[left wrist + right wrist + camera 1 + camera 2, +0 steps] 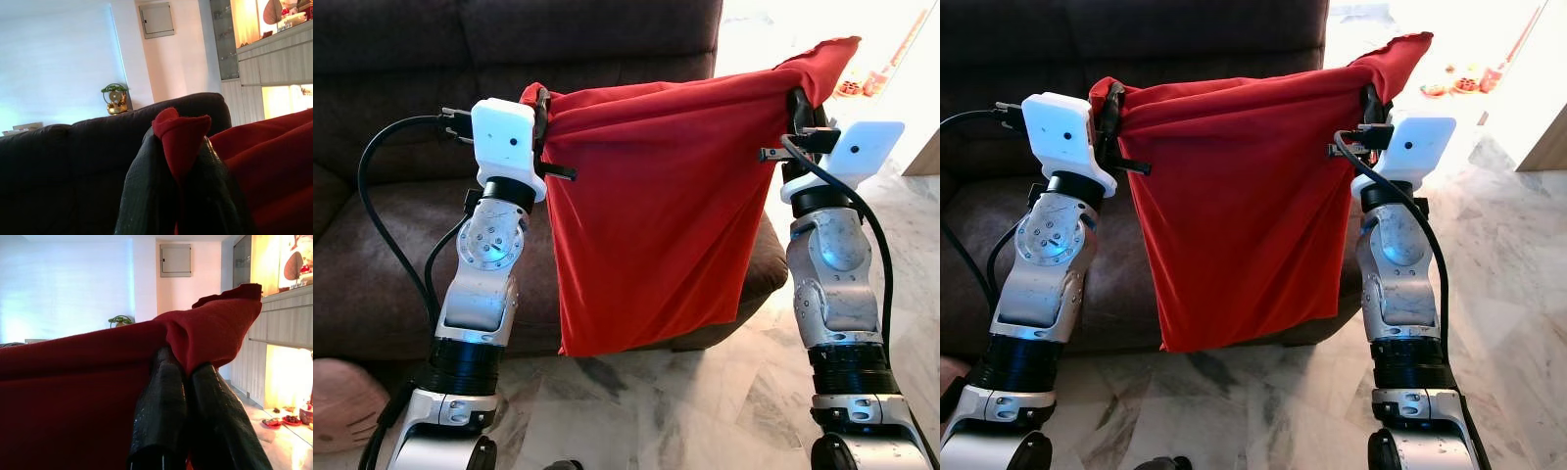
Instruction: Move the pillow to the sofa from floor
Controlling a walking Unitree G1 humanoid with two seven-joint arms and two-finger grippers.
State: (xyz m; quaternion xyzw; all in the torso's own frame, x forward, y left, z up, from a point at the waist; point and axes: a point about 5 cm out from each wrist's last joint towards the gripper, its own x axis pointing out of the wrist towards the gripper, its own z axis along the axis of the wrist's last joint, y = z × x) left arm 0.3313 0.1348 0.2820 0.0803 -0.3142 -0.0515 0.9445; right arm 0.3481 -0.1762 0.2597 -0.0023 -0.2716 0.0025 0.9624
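A red pillow (656, 206) hangs limp in the air in front of the dark brown sofa (391, 245), stretched between my two raised arms. My left gripper (542, 103) is shut on its upper left corner, and the red cloth pokes out between the black fingers (146, 196) in the left wrist view. My right gripper (800, 103) is shut on the upper right corner, where a red flap (215, 328) folds over the black fingers (161, 411). The pillow's lower edge dangles in front of the sofa, past the seat's front edge in view.
The sofa's seat cushion (372, 284) and backrest (411, 59) lie behind the pillow. Marble floor (705, 401) runs under my arms and off to the right. A pink object (342, 401) sits on the floor at lower left. A wooden cabinet (288, 333) stands beyond.
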